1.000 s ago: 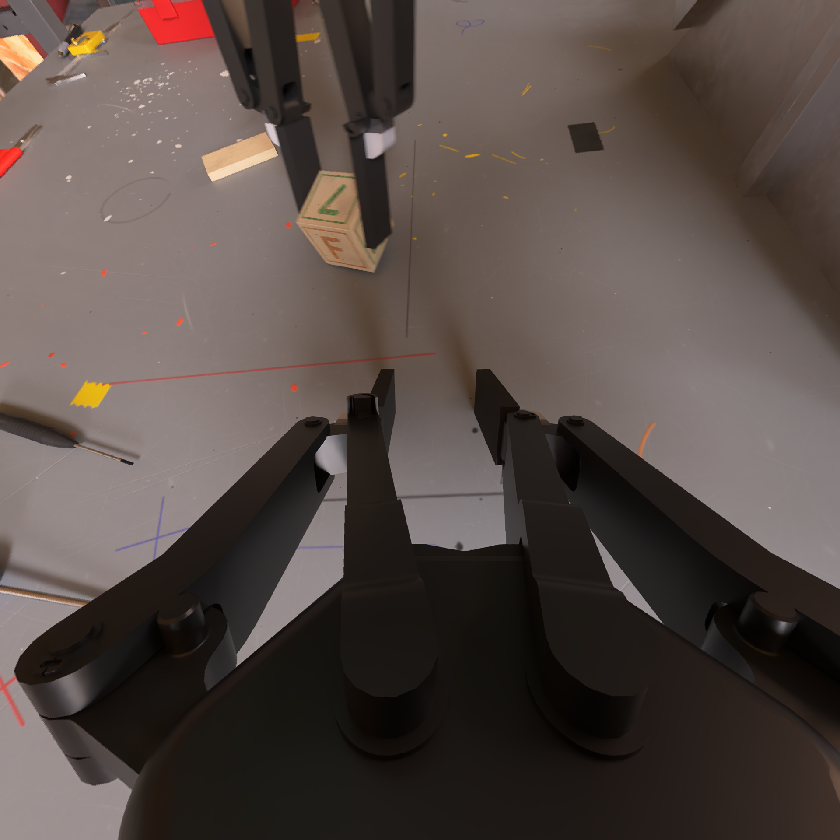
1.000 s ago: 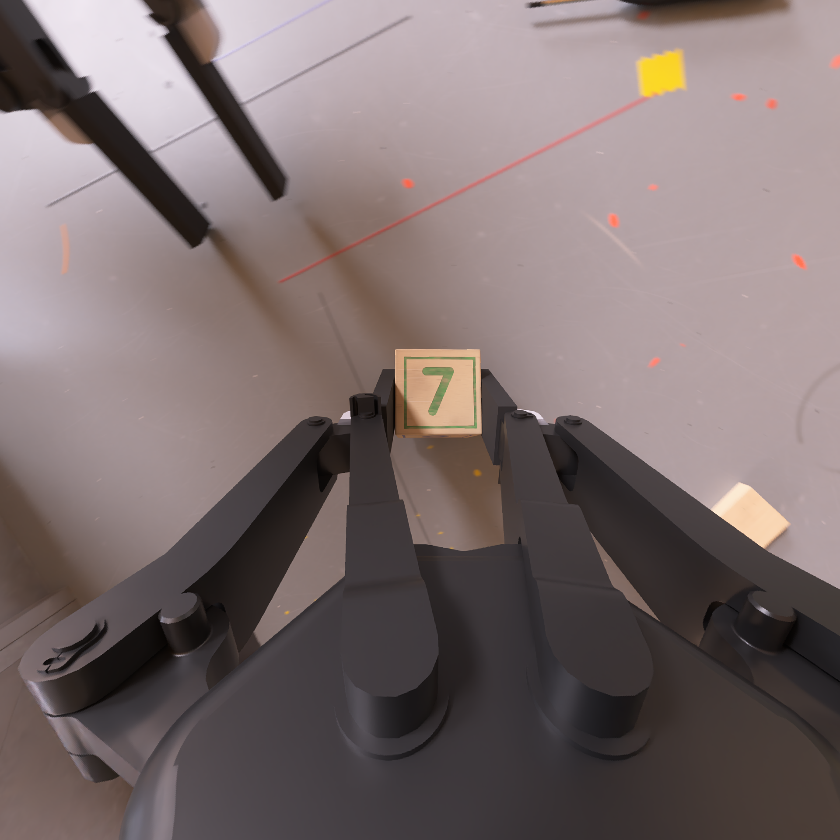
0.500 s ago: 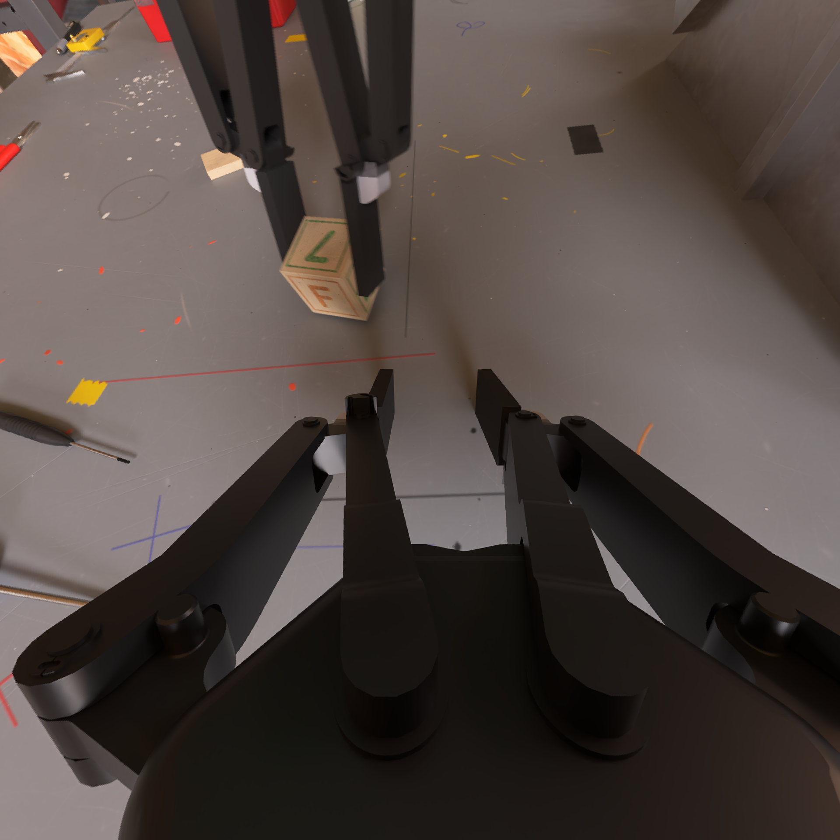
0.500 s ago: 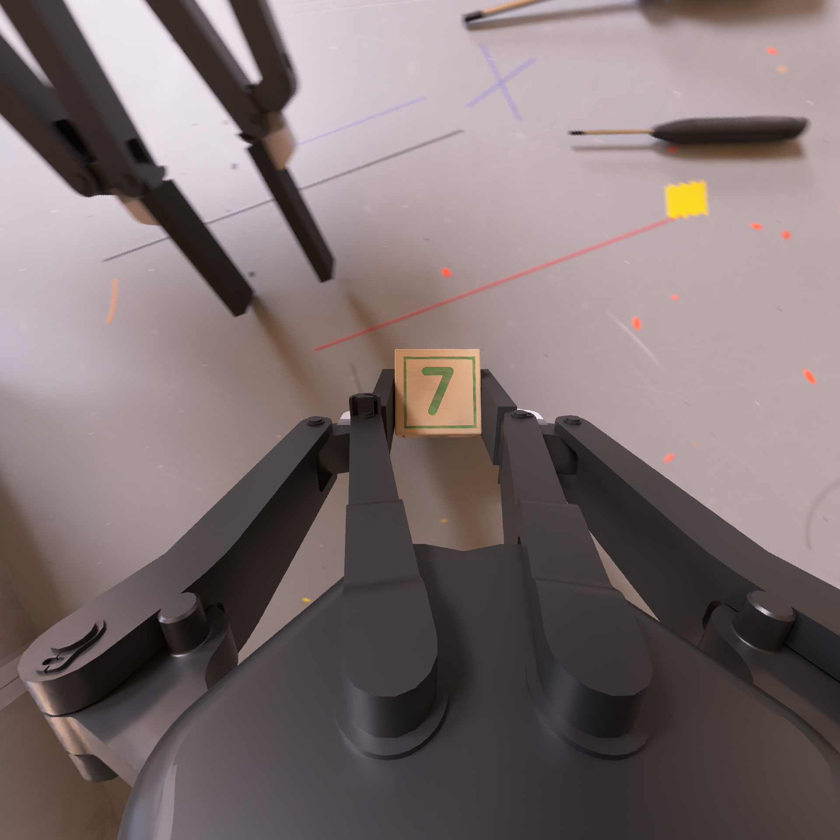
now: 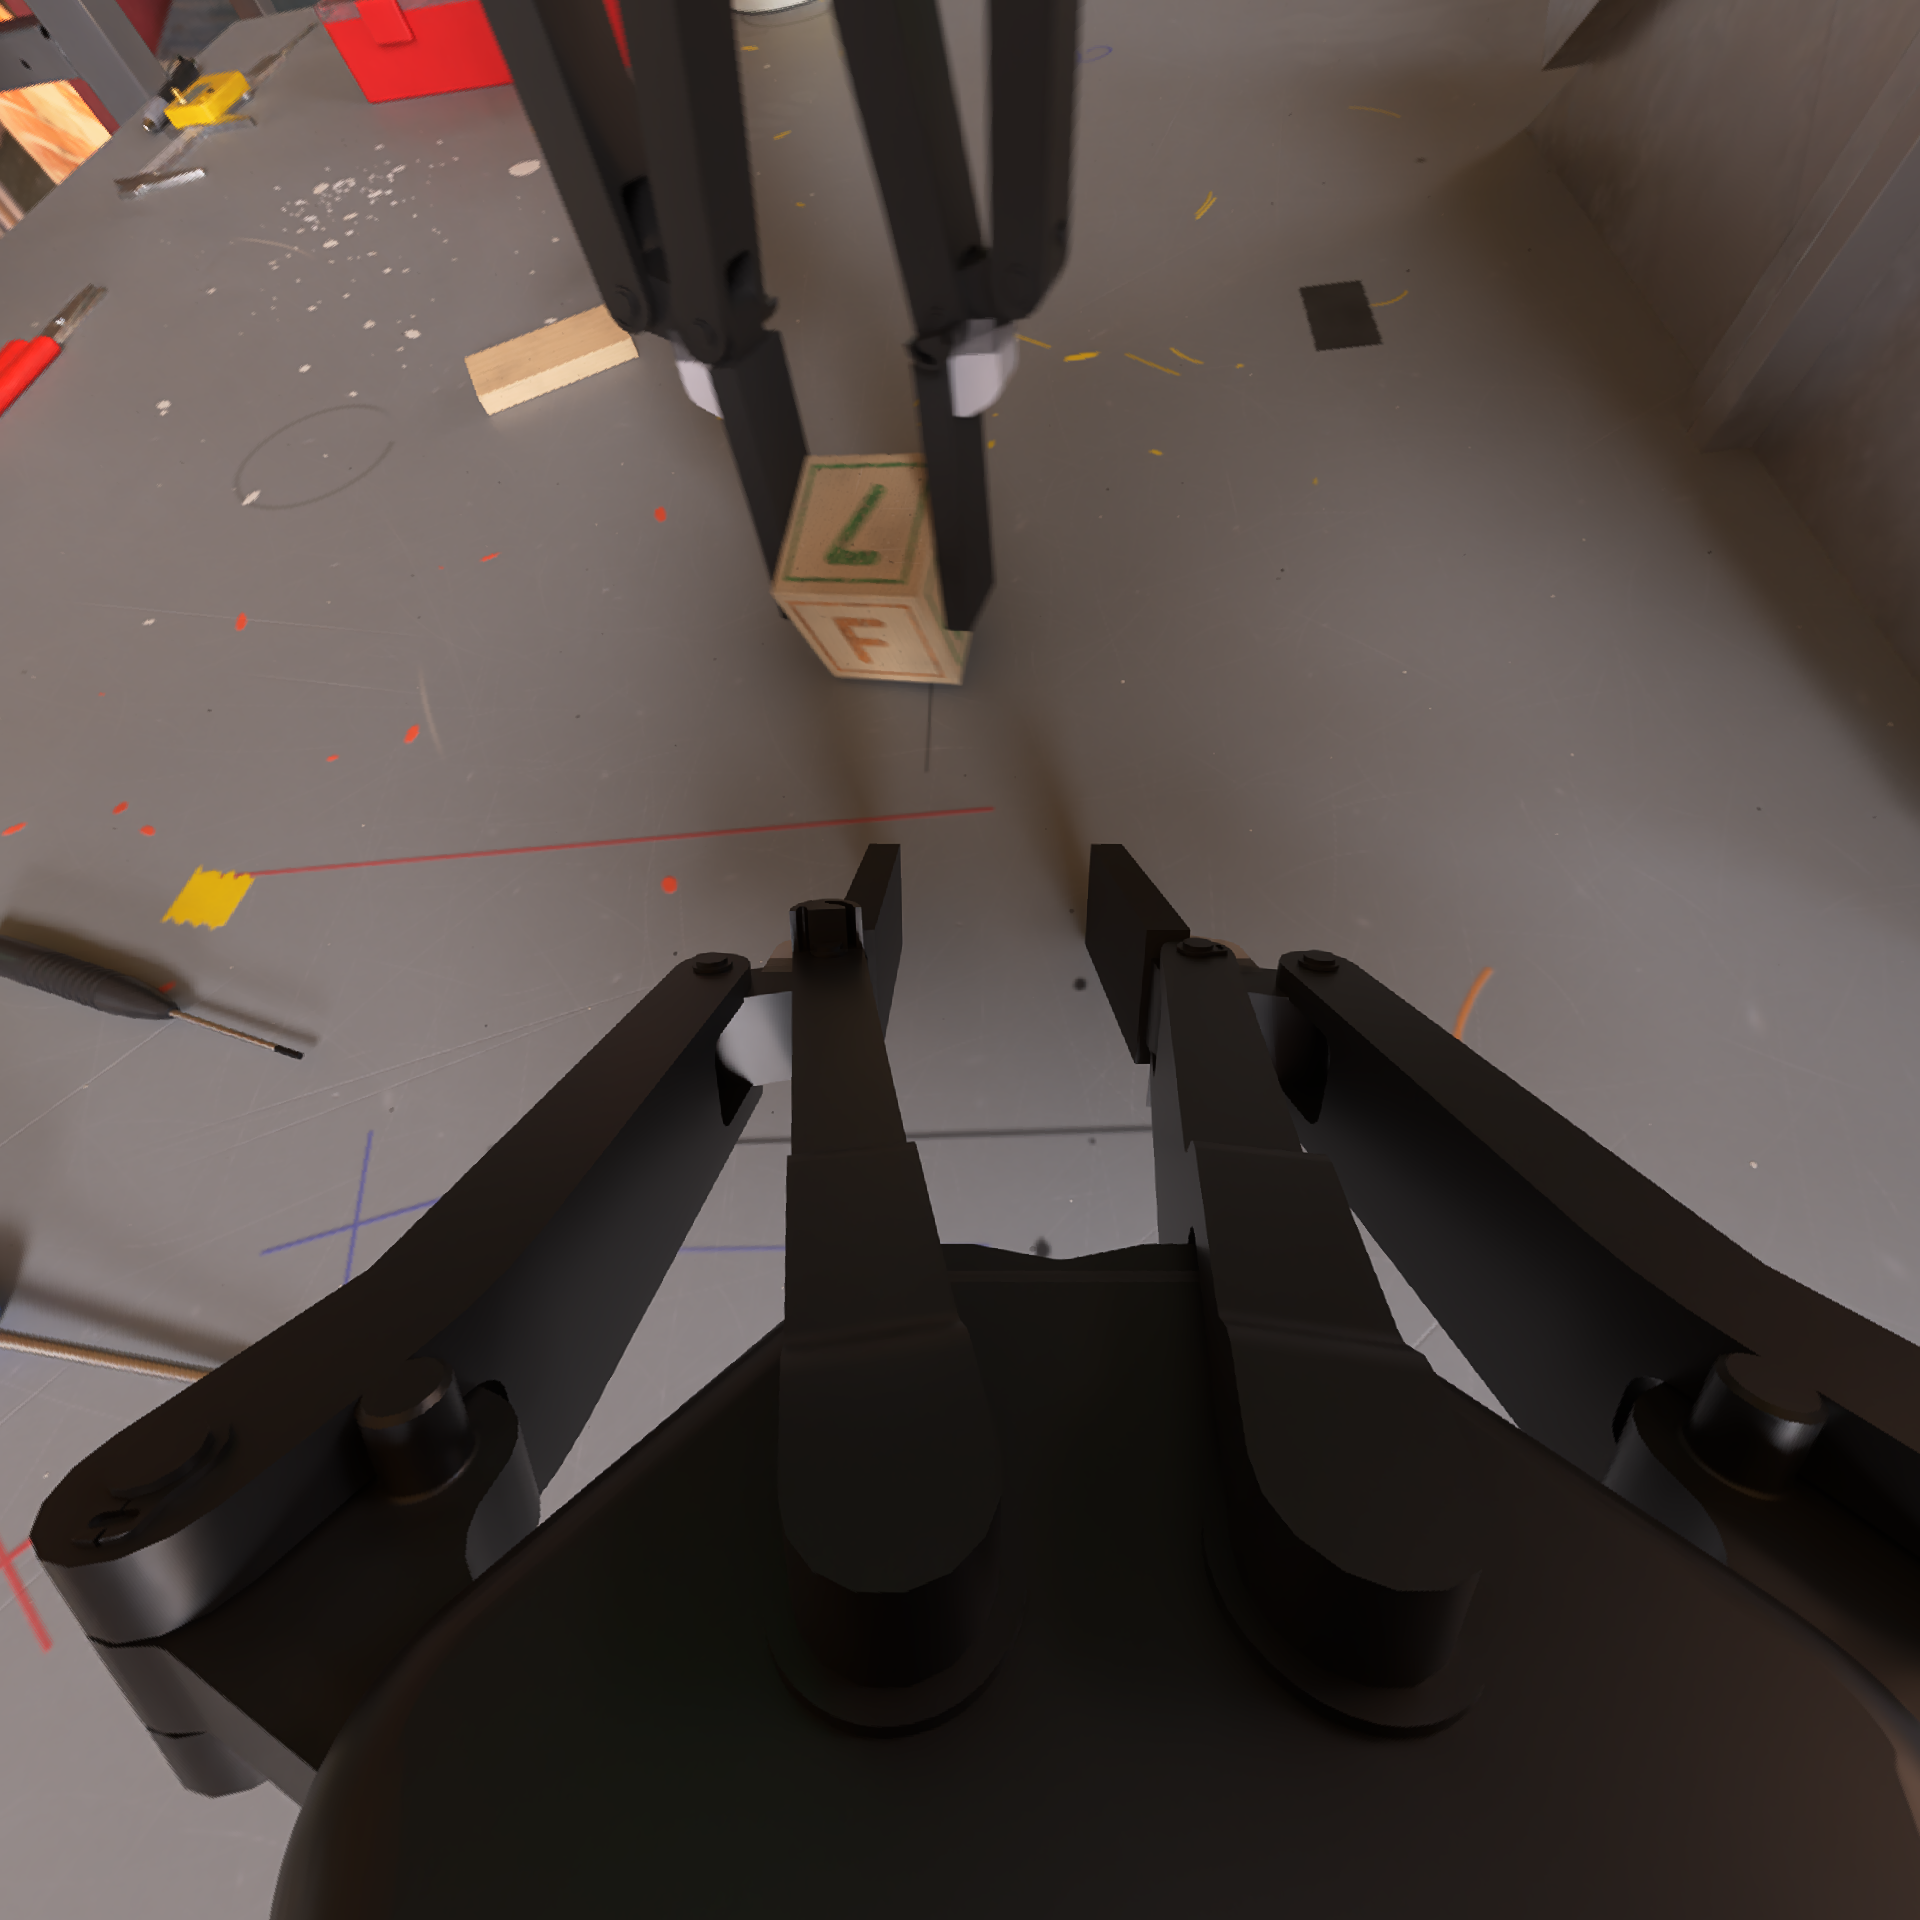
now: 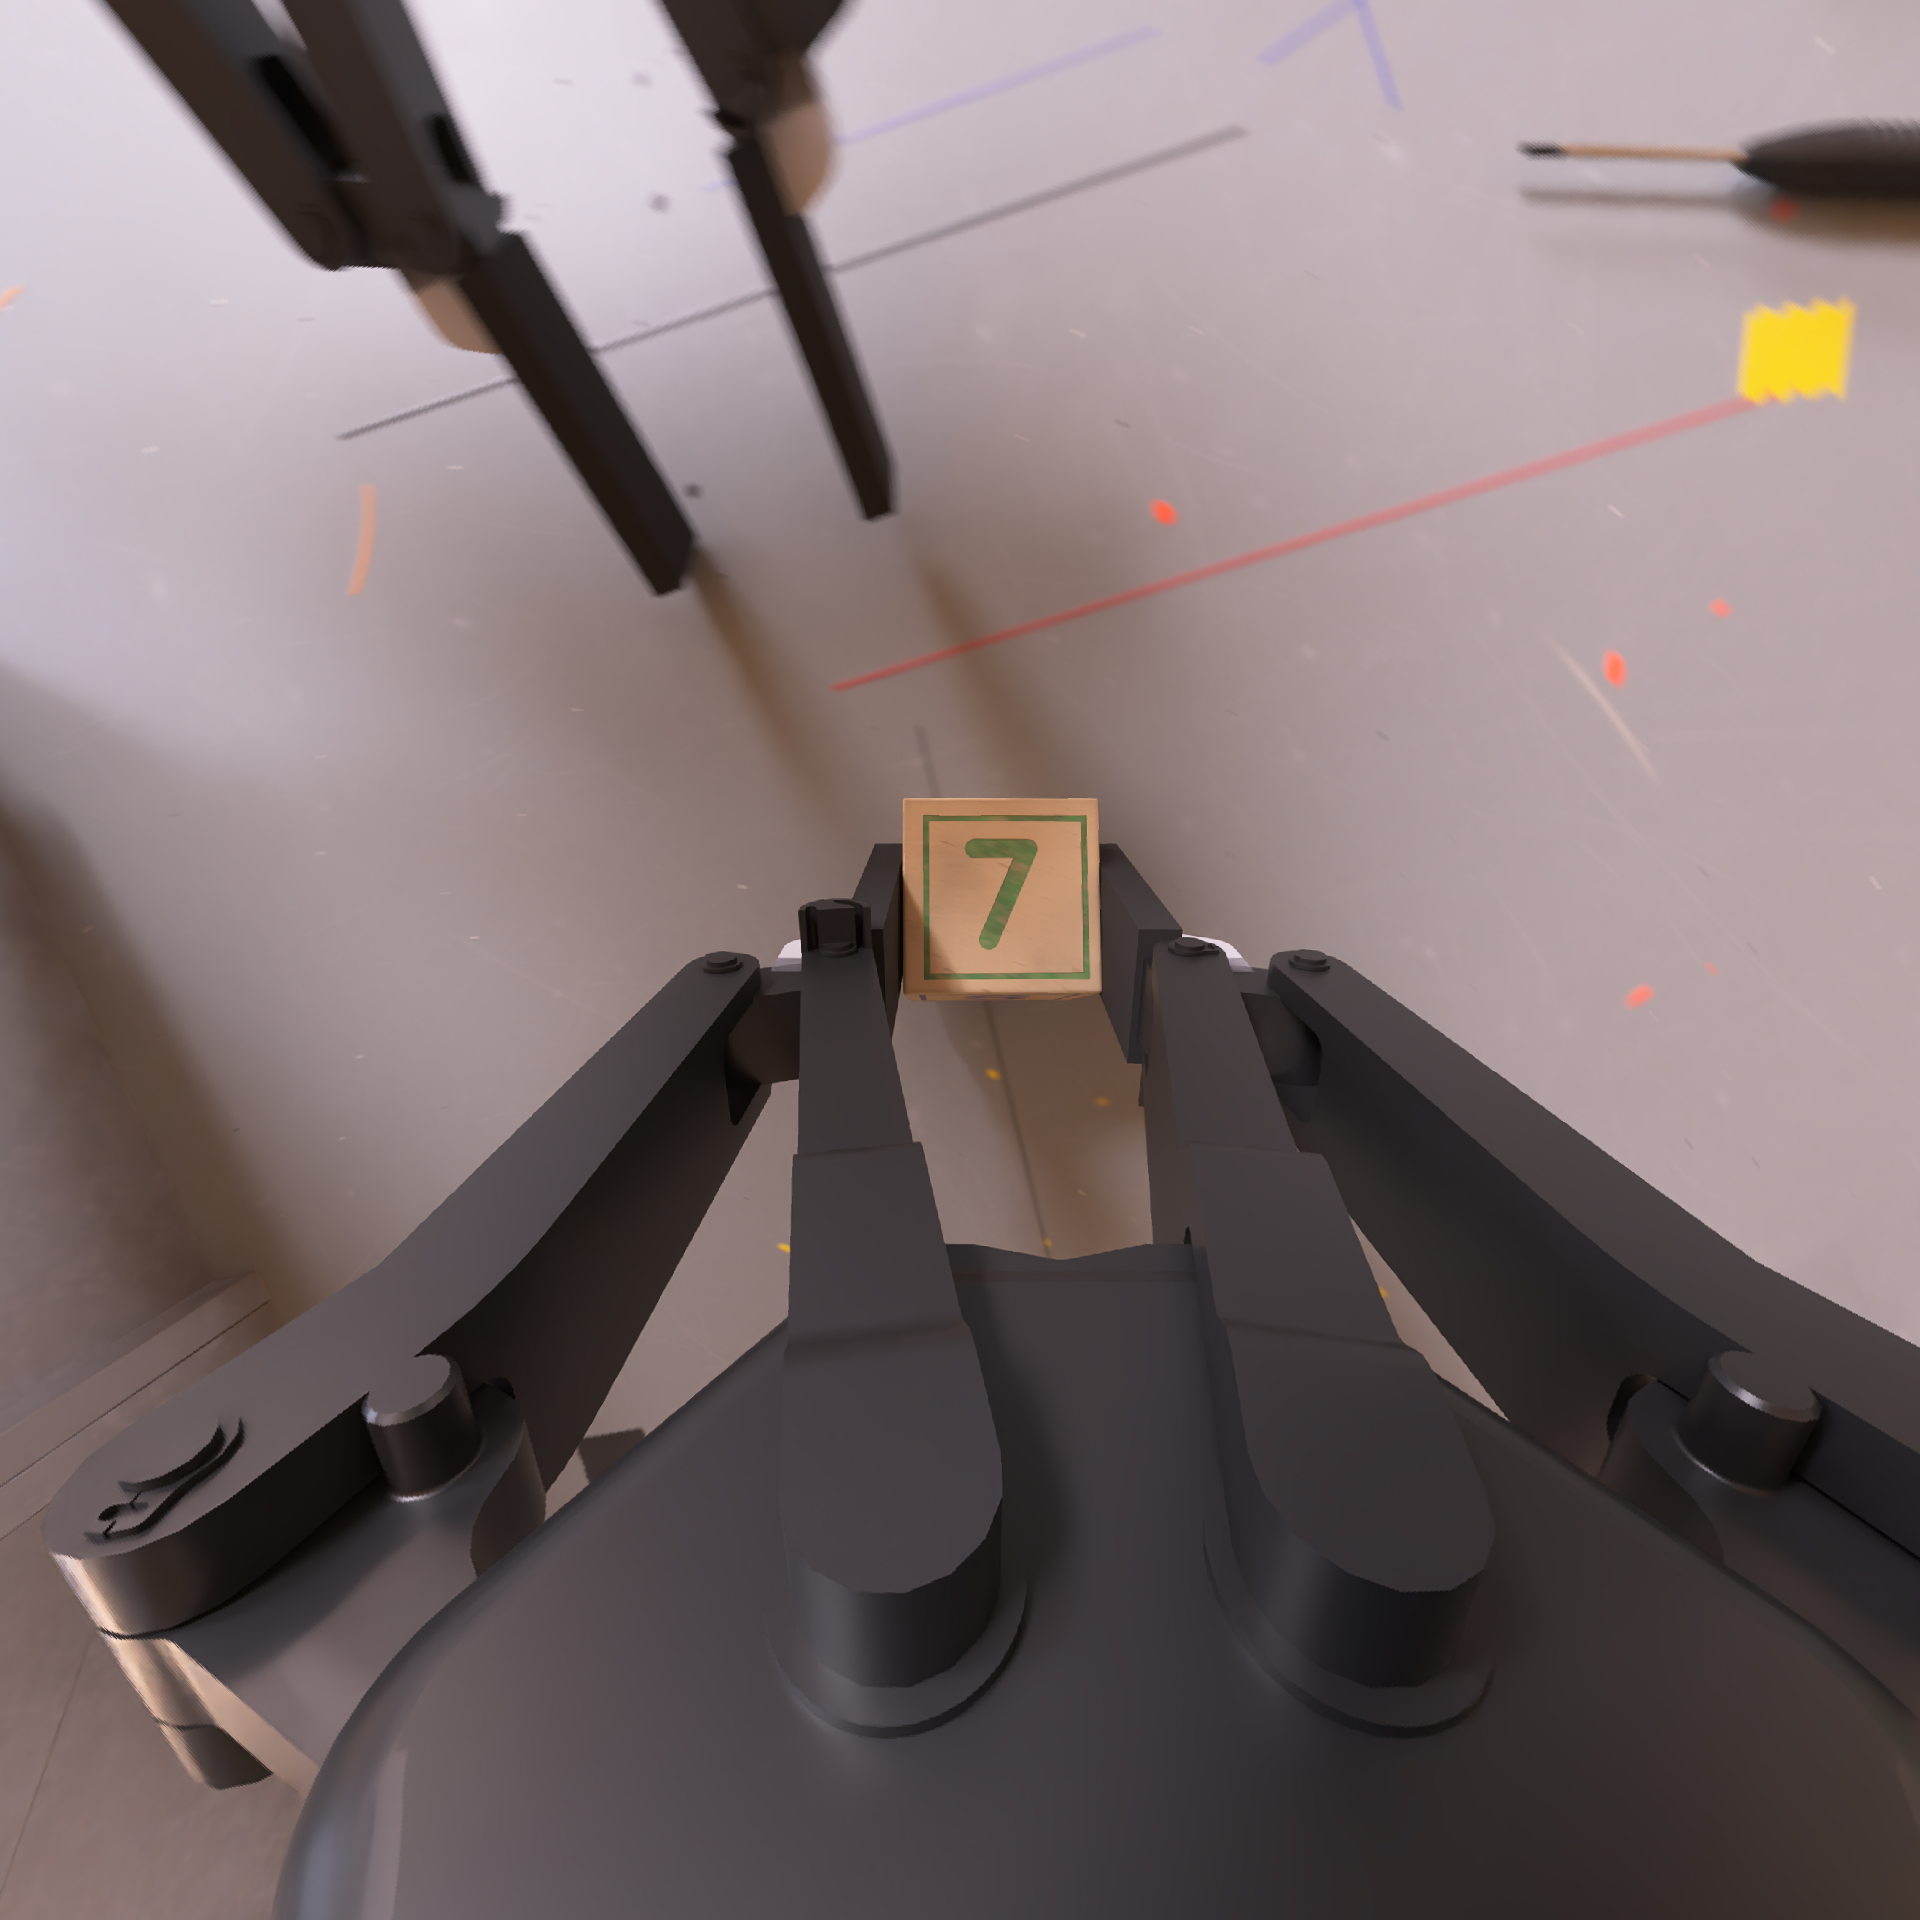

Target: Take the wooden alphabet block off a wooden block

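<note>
A big grey table top [image 5: 1455, 727] fills both views, with little red and yellow paint dots, thin drawn lines and scratches all over it. A piece of yellow tape [image 5: 208, 897] sits at the end of a thin red line [image 5: 623, 842].

The right gripper [image 6: 997, 904] pinches the small wooden alphabet block [image 6: 1000, 899] between its two black fingers. The block is a light brown cube with green and orange marks on its sides. In the left wrist view the same block [image 5: 871, 566] hangs between those fingers, tipped a little. It looks to be lifted just off the table, but I cannot tell for sure.

The plain flat wooden block [image 5: 551, 358] lies on the table behind the right gripper [image 5: 868, 582], well apart from the alphabet block. Nothing is on top of it.

The left gripper [image 5: 992, 904] is spread a little, with nothing between its fingers, only bare table under the gap. It is near the held block but not touching it. In the right wrist view its two dark fingers [image 6: 831, 343] point down at the table, above their shadows.

A black-handled screwdriver [image 5: 114, 992] lies at the left side of the table. A red box [image 5: 416, 47] and a small yellow thing [image 5: 208, 99] sit far back. A small black square patch [image 5: 1340, 314] marks the table on the right.
</note>
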